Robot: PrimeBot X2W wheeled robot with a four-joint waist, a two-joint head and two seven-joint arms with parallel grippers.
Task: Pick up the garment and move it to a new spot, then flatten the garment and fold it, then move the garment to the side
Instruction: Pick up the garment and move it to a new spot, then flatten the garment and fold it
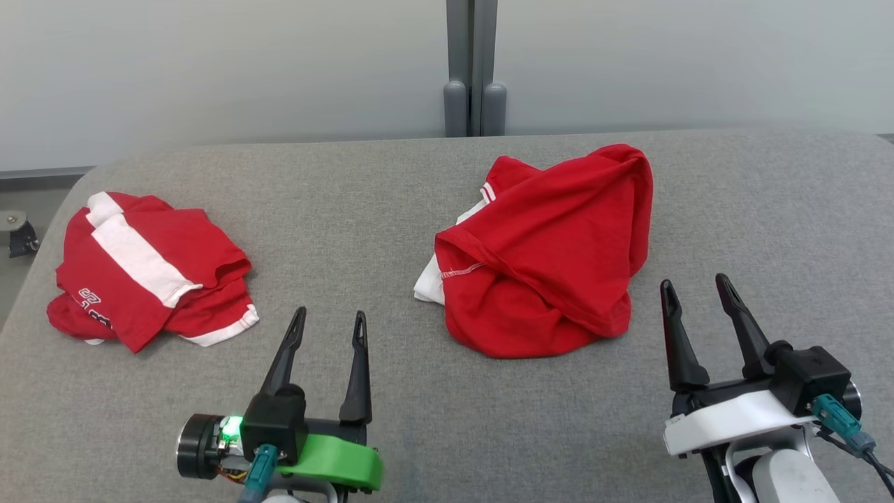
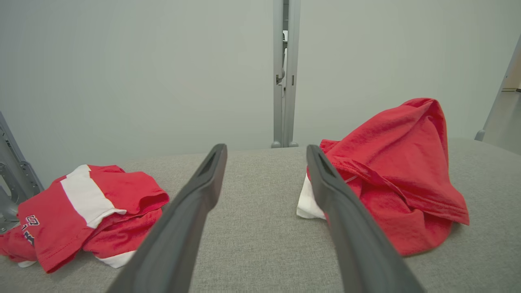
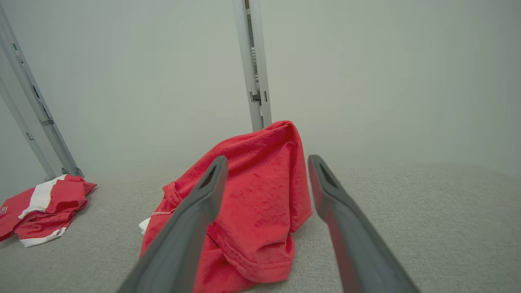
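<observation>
**Placement and reasons**

- The folded red-and-white shirt (image 1: 147, 269) lies at 9 o'clock in the head view, near the left edge of the grey desk (image 1: 363, 209). It is compact and set off to the side, and I judge it a finished piece, not the one in hand.
- The left claw (image 1: 330, 316) is at 7 o'clock. It is spread wide and empty, with its fingers over bare desk between the two garments and touching neither. This reads as a waiting posture.
- The crumpled red shirt (image 1: 552, 258) is at 1 o'clock, right of centre and well apart from the folded one. It is a loose, peaked heap. I judge it to be the garment to pick up, and no step of the task looks begun.
- The right claw (image 1: 695, 281) is at 4 o'clock. It is also wide apart and holds nothing. Its tips are just beside the heap's near right hem, which makes it the better placed to take hold.

**Hidden or unclear**

- The dark print on the folded shirt is cut by a fold and cannot be read.
- Collar, sleeves and hem of the heap cannot be sorted. A striped cuff and a white patch show at its left, and their extent underneath is hidden.
- The heap's far side is out of sight.
- Whether either claw touches the desk cannot be told.
- The grey post (image 1: 475, 70) at 12 o'clock is cut off at the top.
</observation>
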